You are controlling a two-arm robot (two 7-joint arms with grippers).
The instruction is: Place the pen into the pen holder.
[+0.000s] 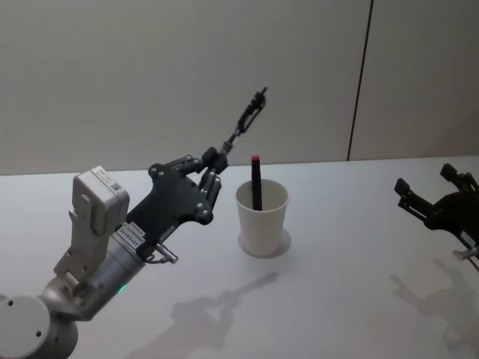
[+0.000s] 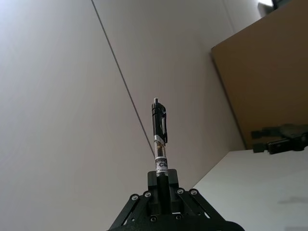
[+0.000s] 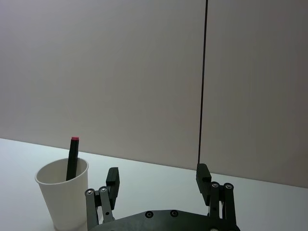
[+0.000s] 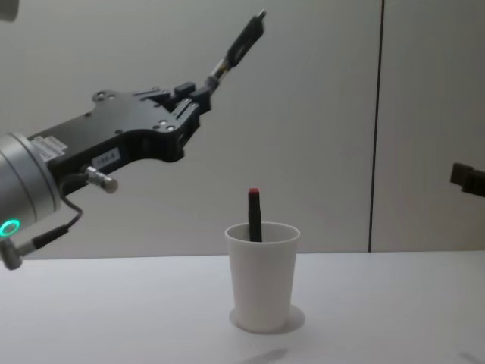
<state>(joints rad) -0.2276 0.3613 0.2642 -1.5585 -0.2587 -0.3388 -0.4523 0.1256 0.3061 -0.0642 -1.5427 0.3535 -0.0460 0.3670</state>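
The pen (image 1: 247,120) was off the surface, clamped by its lower end in the left pincer (image 1: 217,158). It slanted up toward 1 o'clock in the head view, clip end uppermost, above and to the 10 o'clock side of the pen holder (image 1: 262,228).

It was a slim black click pen (image 2: 160,130) with a metal clip and a clear stretch of barrel. I judged it light and rigid, but smooth and round enough to swivel or slide in a pinch at one end. The hold near the tip left most of its length free, which would suit lowering it end-first, though the clip end would have to swing down or the wrist turn over.

A white band (image 2: 161,165) wrapped the barrel just above the fingers. It carried dark print, of which only something like "Cli" came through, and the rest was too small to read. Small white stickers on the left arm's body also bore print too fine to make out.

The pen holder (image 4: 263,292) stood upright at the centre of the white surface (image 1: 337,299), unmarked, thin-walled and probably easy to tip if nudged. A dark red-tipped pen (image 4: 254,212) already leaned inside it, poking above the rim.

At 3 o'clock of the cup, well apart, the right pincer (image 1: 424,179) hung idle with its fingers spread and nothing between them.
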